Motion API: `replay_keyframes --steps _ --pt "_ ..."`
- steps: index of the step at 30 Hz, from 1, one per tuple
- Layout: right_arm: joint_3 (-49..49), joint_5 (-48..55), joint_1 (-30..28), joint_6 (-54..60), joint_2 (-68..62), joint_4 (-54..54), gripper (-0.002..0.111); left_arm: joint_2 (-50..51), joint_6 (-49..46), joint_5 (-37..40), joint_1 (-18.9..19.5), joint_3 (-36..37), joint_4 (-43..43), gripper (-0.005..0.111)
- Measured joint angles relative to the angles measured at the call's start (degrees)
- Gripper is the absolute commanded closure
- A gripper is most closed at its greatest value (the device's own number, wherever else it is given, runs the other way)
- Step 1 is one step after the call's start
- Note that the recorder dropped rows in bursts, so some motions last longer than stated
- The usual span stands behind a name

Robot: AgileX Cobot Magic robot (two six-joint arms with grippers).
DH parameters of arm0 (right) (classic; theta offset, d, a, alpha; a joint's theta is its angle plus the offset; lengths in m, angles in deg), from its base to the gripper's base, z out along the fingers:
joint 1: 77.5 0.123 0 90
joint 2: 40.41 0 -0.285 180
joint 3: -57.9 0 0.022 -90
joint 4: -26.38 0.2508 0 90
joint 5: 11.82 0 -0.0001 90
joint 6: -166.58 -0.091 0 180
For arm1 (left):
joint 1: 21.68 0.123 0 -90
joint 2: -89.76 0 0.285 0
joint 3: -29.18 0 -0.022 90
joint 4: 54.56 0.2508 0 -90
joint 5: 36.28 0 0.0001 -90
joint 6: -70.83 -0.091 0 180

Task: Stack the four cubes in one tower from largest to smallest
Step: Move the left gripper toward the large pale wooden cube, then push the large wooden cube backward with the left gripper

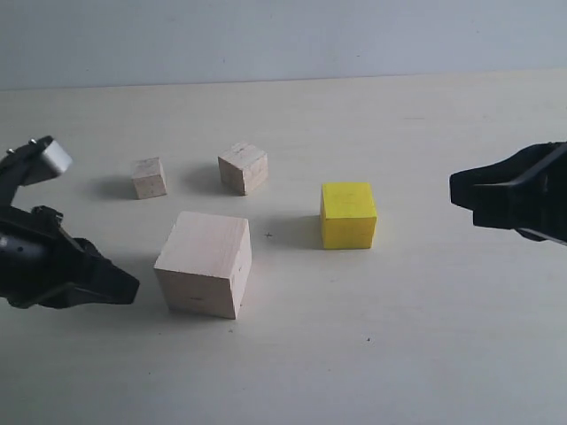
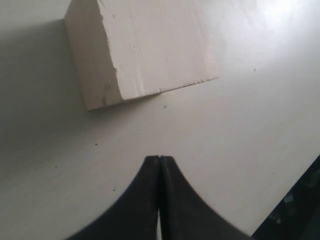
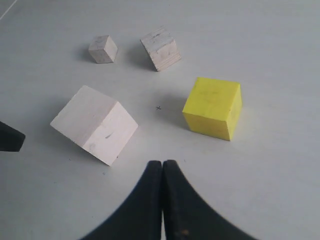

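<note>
Four cubes lie apart on the pale table, none stacked. The large pale wood cube (image 1: 205, 263) (image 2: 137, 47) (image 3: 95, 123) sits front, left of centre. To its right stands the yellow cube (image 1: 348, 214) (image 3: 214, 107). Behind them are a small wood cube (image 1: 244, 167) (image 3: 160, 48) and a smaller one (image 1: 150, 177) (image 3: 103, 49). My left gripper (image 1: 131, 288) (image 2: 159, 159) is shut and empty, just left of the large cube, not touching it. At the right, my right gripper (image 1: 454, 188) (image 3: 163, 163) is shut and empty, well clear of the yellow cube.
The table (image 1: 399, 336) runs back to a pale wall (image 1: 283, 35). A small dark cross mark (image 1: 269, 235) lies between the large cube and the yellow one. The left gripper's tip (image 3: 10, 137) shows in the right wrist view.
</note>
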Motion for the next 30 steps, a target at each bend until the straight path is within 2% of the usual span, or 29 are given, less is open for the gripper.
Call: replay_keyframes --steps 7,10,16,21,30 --pt "0.00 1.11 0.00 0.59 0.00 -0.11 0.108 7.22 1.92 -8.43 -9.18 -0.11 -0.46 0.107" --pt "0.00 3.22 0.00 2.31 0.00 -0.11 0.108 10.05 3.98 -12.44 -11.79 -0.87 -0.53 0.107" --pt "0.00 6.30 0.00 3.07 0.00 -0.30 0.108 14.23 7.13 -20.25 -15.16 -3.76 -1.44 0.107" --pt "0.00 7.14 0.00 3.07 0.00 -0.20 0.108 16.59 7.55 -22.50 -18.17 -7.01 -3.56 0.107" --pt "0.00 7.80 0.00 3.18 0.00 -0.10 0.108 22.65 7.55 -22.97 -18.41 -14.36 -5.09 0.107"
